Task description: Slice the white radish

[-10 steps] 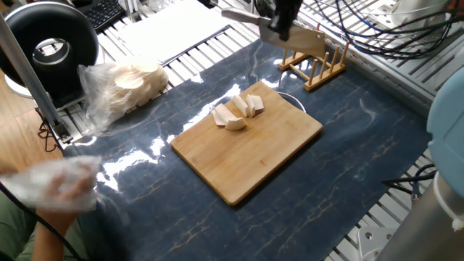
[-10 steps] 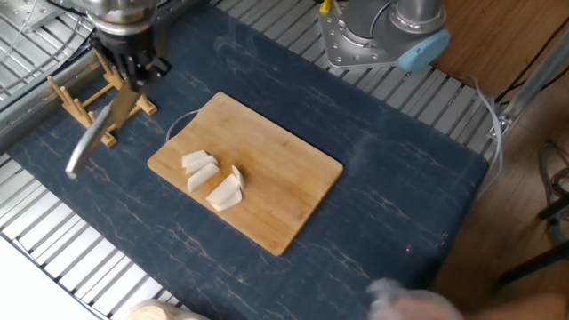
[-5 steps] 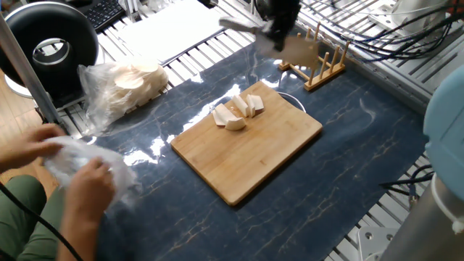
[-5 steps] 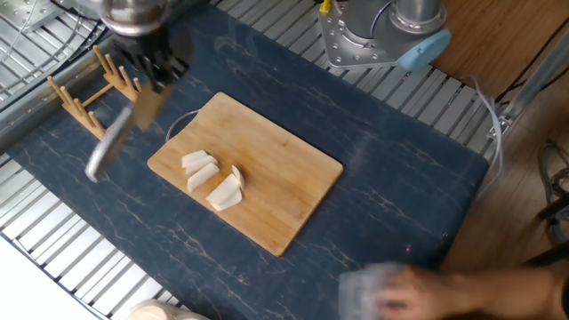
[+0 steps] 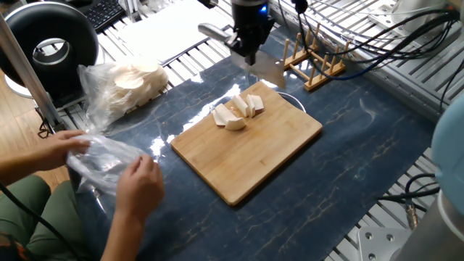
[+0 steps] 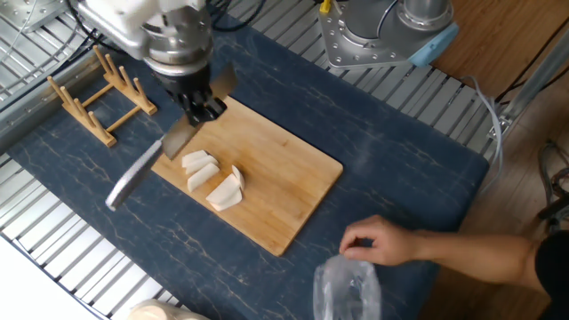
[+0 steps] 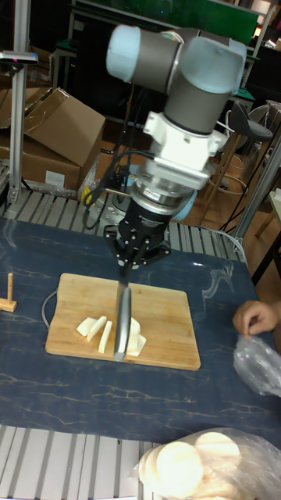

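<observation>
Cream-white radish lies in several wedge pieces on the wooden cutting board. End effector grips a knife, whose handle partly hides the wedges in the tall fixed view.

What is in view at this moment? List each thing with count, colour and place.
white radish: several wedge pieces, cream-white, on the cutting board
cutting board: one, light wood, middle of the table
knife: one, silver blade, held by the gripper over the board's edge
wooden rack: one, light wood, on the mat beside the board
mat: one, dark blue marbled, covering the table
bag of round slices: one, pale slices in clear plastic, at the mat's edge
loose plastic bag: one, clear, at the person's hands
person's hands: two, handling the loose bag
gripper: one, black, shut on the knife
</observation>
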Robot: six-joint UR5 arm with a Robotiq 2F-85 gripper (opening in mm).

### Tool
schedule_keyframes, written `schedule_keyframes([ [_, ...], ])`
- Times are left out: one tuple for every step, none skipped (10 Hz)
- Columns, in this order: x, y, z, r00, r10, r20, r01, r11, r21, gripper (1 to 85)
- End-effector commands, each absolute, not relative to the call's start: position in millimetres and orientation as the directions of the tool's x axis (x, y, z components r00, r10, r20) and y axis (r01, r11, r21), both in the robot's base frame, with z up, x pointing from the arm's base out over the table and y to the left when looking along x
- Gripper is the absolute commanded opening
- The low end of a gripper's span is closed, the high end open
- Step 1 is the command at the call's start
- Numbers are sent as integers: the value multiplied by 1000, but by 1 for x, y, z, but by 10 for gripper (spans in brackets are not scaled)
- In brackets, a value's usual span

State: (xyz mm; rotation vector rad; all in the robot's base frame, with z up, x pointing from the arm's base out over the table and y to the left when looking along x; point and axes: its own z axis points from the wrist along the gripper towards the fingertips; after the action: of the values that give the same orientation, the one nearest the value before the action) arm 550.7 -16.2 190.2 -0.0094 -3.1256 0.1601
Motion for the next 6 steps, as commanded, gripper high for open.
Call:
schedule_keyframes([
  [560, -17, 195, -997, -69, -17, -65, 985, -161, 10],
  [565, -26, 196, -990, -143, -22, -136, 971, -198, 10],
  [568, -27, 197, -978, -207, -18, -199, 958, -205, 10],
  [574, -27, 197, -963, -268, -25, -257, 943, -211, 10],
  [584, -23, 198, -950, -308, -59, -290, 934, -210, 10],
  [573, -5, 194, -965, -257, -47, -250, 960, -130, 10],
])
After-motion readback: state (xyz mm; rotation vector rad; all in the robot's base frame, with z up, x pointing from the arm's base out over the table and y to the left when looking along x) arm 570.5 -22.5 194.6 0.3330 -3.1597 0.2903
